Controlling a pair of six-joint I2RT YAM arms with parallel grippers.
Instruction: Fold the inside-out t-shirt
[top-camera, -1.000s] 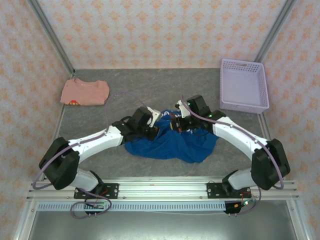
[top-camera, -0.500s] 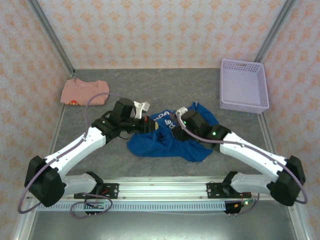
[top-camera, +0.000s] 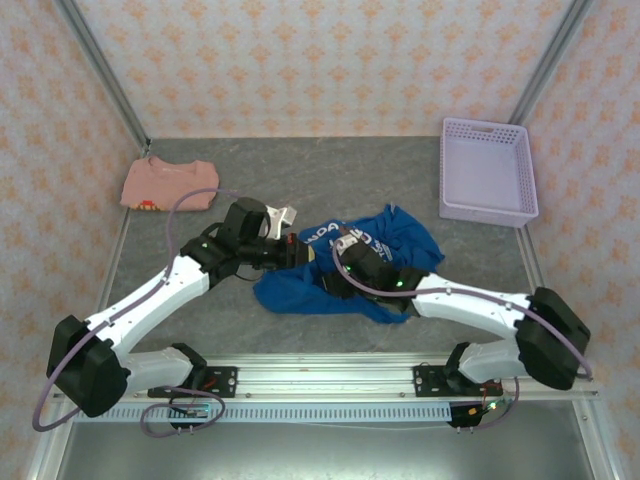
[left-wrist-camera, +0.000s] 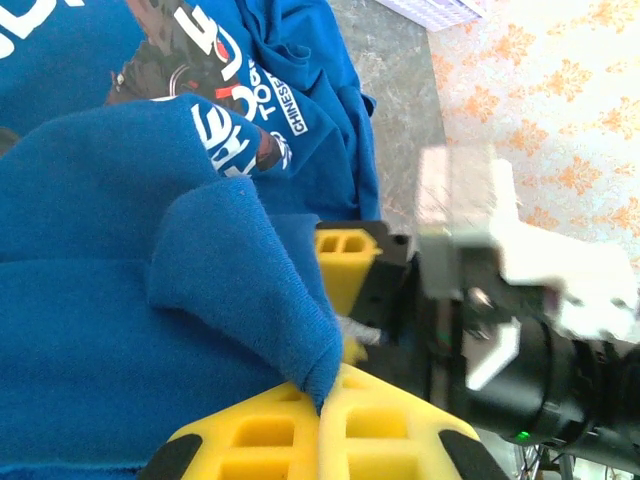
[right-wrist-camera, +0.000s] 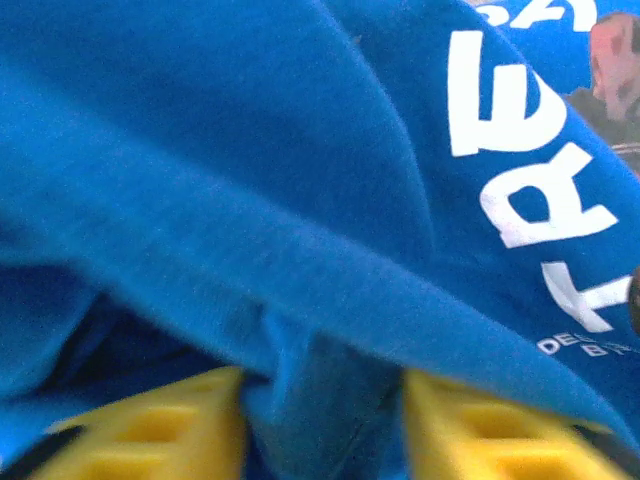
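Observation:
The inside-out t-shirt (top-camera: 385, 240) is royal blue with white lettering and lies crumpled in the middle of the table. My left gripper (top-camera: 292, 251) is at the shirt's left edge. In the left wrist view its yellow fingers (left-wrist-camera: 250, 440) are pressed together on a folded edge of the blue fabric (left-wrist-camera: 120, 300). My right gripper (top-camera: 343, 268) is dug into the middle of the heap, close to the left one. In the right wrist view its yellow fingers (right-wrist-camera: 160, 430) stand a little apart, and a thick bunch of blue cloth (right-wrist-camera: 320, 390) fills the gap between them.
A folded salmon-pink shirt (top-camera: 170, 185) lies at the back left. A lavender basket (top-camera: 488, 170) stands at the back right. Patterned walls close off the back and sides. The grey table (top-camera: 300, 170) is bare behind the heap.
My left gripper has risen with its fold. My right gripper came forward and left into the heap. The shirt's far right part still lies crumpled.

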